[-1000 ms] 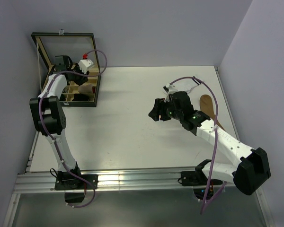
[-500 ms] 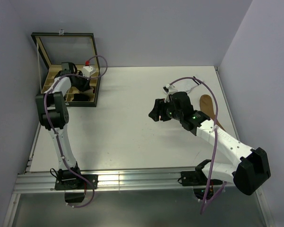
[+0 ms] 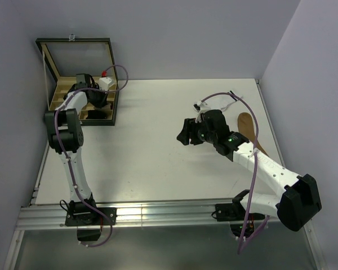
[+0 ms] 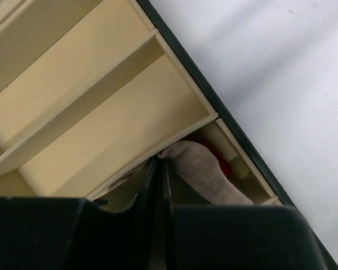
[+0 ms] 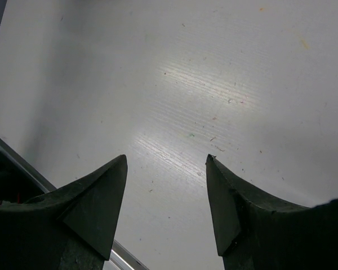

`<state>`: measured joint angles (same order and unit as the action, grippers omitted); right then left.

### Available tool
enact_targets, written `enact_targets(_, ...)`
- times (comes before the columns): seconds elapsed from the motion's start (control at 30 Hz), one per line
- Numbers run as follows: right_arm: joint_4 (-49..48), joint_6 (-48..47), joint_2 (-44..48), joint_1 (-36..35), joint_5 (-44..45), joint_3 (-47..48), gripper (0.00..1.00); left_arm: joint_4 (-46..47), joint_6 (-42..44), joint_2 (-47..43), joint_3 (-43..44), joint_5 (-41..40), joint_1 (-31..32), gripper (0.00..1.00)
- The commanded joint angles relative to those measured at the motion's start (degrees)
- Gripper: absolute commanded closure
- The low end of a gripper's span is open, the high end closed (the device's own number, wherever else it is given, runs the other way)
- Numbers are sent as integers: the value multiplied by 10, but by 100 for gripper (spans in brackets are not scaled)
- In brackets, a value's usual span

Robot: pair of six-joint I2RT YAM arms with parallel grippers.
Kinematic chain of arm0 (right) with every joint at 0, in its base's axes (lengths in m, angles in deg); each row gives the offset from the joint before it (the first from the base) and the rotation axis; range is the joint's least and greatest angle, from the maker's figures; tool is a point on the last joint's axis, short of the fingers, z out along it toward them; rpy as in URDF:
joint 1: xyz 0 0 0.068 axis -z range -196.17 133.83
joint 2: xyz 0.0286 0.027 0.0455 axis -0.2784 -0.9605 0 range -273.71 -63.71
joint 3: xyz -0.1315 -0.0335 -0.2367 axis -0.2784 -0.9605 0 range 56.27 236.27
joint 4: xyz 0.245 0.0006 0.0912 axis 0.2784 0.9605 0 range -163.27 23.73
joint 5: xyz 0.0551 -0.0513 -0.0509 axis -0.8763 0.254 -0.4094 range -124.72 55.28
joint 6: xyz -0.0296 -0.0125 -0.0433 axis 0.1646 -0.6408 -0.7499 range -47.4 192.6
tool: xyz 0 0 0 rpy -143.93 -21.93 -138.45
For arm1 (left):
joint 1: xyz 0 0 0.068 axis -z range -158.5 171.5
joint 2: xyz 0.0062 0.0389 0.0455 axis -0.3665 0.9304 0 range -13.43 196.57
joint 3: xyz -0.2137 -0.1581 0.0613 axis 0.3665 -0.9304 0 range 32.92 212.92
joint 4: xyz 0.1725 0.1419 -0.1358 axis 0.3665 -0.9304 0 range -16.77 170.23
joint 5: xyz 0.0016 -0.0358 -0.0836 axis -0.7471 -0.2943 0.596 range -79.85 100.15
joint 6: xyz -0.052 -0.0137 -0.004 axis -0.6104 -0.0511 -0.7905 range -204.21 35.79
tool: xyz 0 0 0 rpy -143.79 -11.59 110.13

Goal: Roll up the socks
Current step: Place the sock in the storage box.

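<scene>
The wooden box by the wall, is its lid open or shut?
Open. The lid of the wooden box stands up at the back, and its compartments show.

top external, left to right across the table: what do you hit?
Open compartment box → right gripper, open above bare table → wooden spatula by the right edge. The left gripper is left out because it overlaps the box.
</scene>
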<state>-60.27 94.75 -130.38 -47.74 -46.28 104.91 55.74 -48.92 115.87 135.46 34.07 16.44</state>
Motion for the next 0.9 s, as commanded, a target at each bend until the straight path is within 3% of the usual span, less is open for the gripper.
enact_targets(0.0, -18, 5, 1, 5, -3, -5, 35, 69, -28, 19, 3, -73, -7, 83)
enact_targets(0.1, -17, 3, 1, 5, -2, -4, 35, 59, -28, 28, 14, -94, -4, 80)
enact_targets(0.23, -17, 2, 6, 6, -2, -5, 35, 119, -47, -44, -53, -53, -4, 77)
enact_targets(0.53, -22, 3, 8, 7, -9, -7, 35, 122, -93, -132, -54, -37, -4, 67)
enact_targets(0.87, -21, 2, 8, 8, -8, -5, 36, 61, -123, -174, -95, -34, 1, 69)
